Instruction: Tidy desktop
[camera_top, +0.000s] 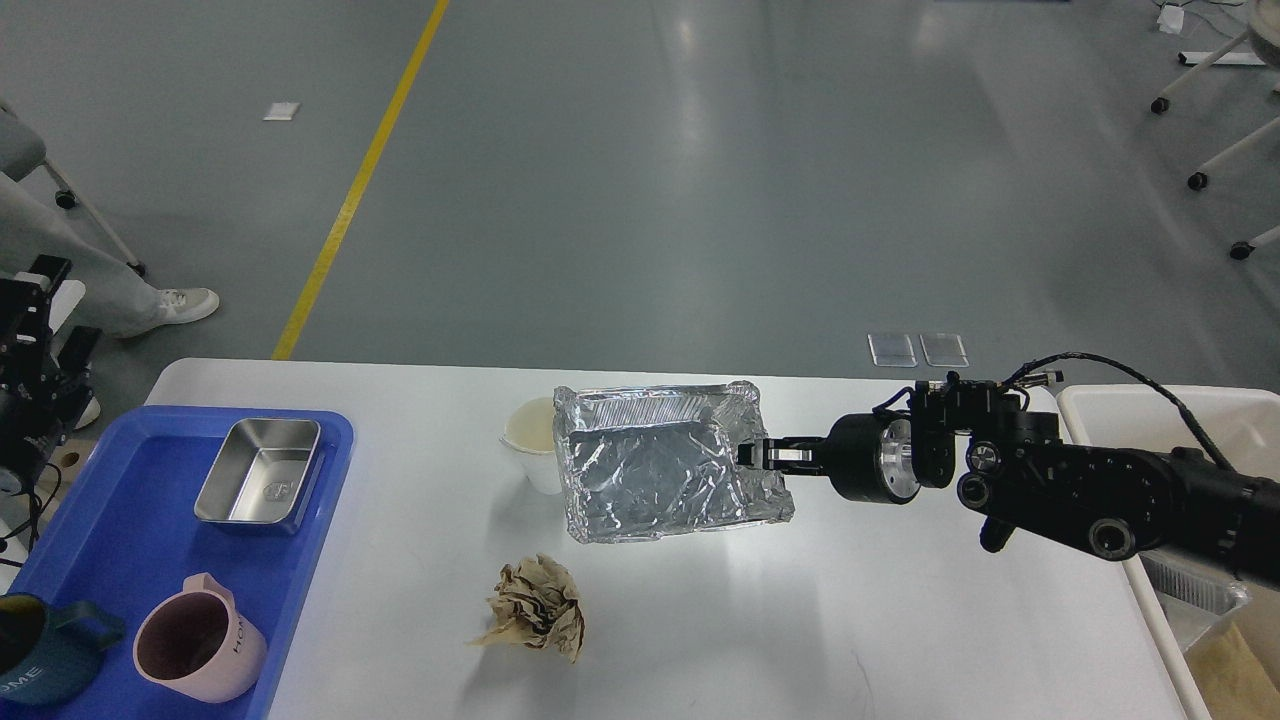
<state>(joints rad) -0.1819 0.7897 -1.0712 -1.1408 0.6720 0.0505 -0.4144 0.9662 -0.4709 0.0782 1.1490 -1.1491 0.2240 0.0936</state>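
The white desktop (880, 620) fills the lower view. My right gripper (752, 453) reaches in from the right and is shut on the right rim of a crumpled aluminium foil tray (660, 465), holding it tilted above the desktop. A white paper cup (530, 440) stands just behind the foil tray's left edge, partly hidden by it. A crumpled brown paper ball (535, 607) lies on the desktop in front of the tray. My left gripper is partly in view at the far left edge.
A blue plastic tray (110, 560) at the left holds a steel rectangular dish (258, 470), a pink mug (195, 640) and a dark blue mug (40, 660). A white bin (1180, 420) stands off the right edge, with a foil container inside.
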